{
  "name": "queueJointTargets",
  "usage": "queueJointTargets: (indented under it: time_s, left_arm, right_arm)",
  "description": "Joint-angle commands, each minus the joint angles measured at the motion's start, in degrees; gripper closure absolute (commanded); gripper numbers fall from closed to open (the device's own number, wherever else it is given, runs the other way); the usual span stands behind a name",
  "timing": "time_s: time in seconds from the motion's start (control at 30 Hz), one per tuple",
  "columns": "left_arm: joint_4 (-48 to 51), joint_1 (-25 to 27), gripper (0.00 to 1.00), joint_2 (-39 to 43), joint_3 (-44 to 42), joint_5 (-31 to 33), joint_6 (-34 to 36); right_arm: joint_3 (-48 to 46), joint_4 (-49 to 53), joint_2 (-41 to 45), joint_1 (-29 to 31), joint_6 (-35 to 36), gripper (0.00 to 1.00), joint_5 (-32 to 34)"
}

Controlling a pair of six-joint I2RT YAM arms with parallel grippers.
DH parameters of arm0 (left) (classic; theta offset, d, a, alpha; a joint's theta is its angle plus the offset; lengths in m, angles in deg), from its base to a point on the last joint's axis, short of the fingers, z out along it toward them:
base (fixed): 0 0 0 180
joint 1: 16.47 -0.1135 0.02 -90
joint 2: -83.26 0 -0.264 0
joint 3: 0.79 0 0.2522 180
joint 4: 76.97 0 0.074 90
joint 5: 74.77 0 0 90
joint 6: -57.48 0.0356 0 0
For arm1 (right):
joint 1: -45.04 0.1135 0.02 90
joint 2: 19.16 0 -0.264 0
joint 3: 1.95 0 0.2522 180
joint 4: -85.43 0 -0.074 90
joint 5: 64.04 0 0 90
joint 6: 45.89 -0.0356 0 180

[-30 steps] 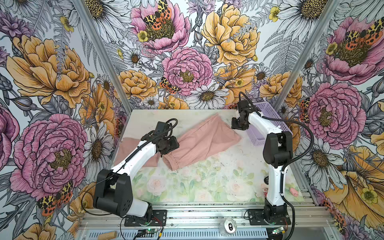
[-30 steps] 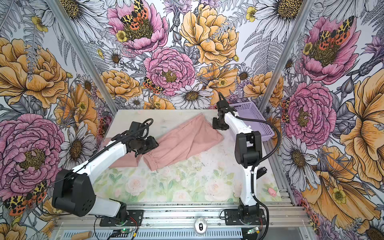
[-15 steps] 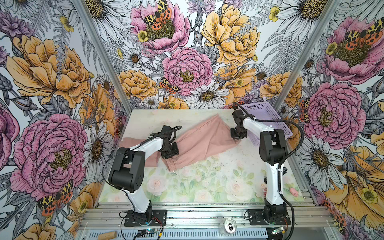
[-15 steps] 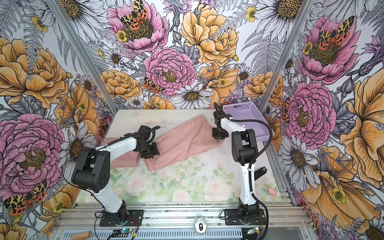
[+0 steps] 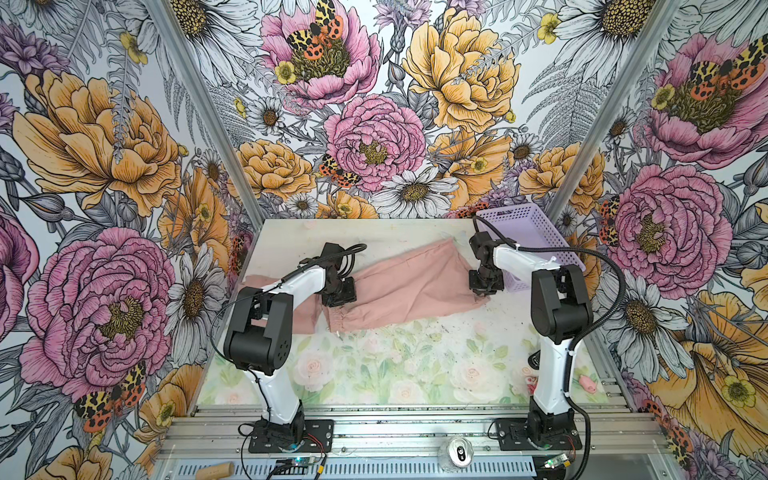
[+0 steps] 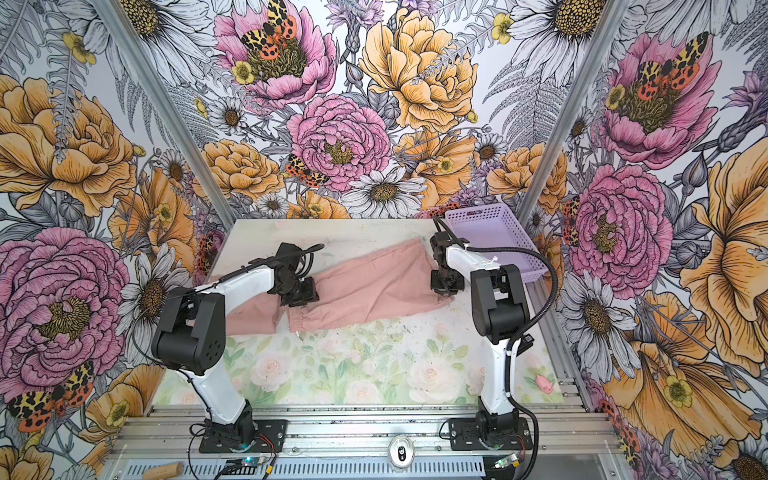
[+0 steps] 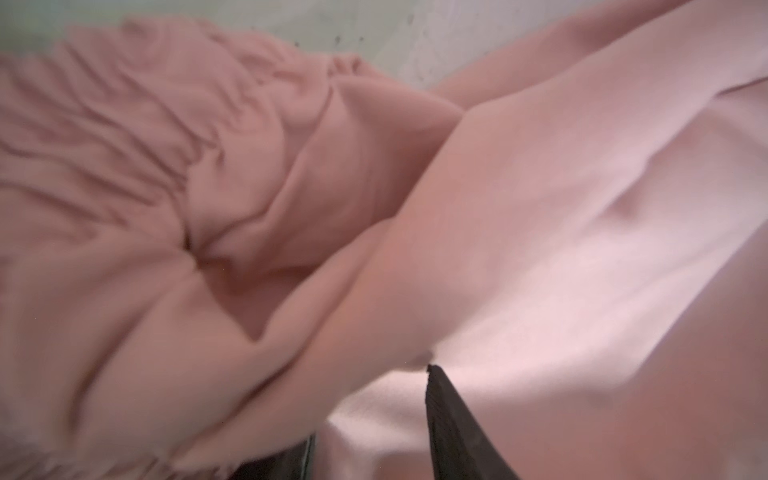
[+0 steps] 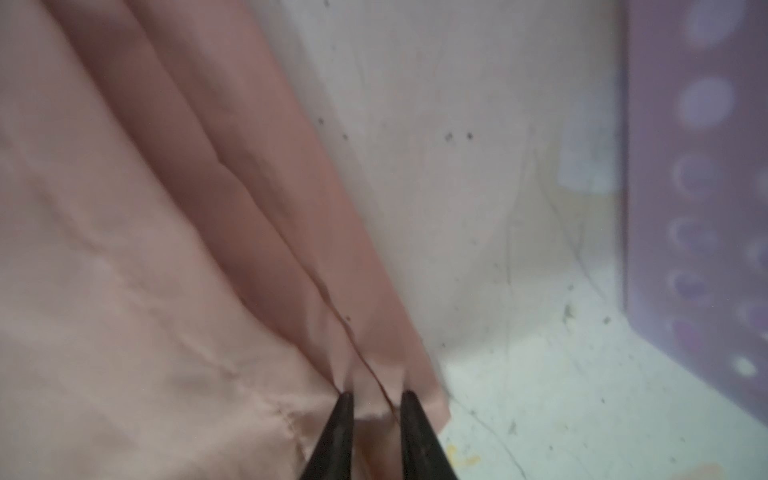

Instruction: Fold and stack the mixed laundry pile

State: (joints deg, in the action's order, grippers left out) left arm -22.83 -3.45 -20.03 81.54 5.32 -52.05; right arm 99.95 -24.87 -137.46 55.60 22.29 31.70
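the near half of the table carries no finished stack, so the task looks early to midway, with the folding and stacking of this piece left to do. further in, the dusty-pink shorts lie spread flat and unfolded across the middle, gathered waistband toward the left. the left gripper sits on that waistband end; cloth heaps over one finger, and whether it pinches cannot be told. the right gripper is narrowed on the hem corner at the other end, cloth nipped between its tips. a second pink garment lies partly under the left arm, just beside the shorts. the lavender basket stands at the far right, apparently empty.
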Motion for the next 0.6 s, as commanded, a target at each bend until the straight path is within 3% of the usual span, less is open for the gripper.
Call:
queueJointTargets:
  time_s: [0.0,0.27,0.57]
  left_arm:
    - [-0.03,0.99,0.56,-2.71,2.5,-0.55,3.12]
    - [1.98,1.06,0.51,0.59,5.4,0.52,4.05]
    - [1.88,-1.16,0.5,-4.62,6.72,0.85,5.42]
  right_arm:
    - [2.45,3.41,5.47,0.93,-1.39,0.73,2.63]
    - [9.86,0.76,0.75,4.46,-1.31,0.67,-3.93]
    - [2.53,-3.68,-2.45,5.43,-1.38,0.71,-4.66]
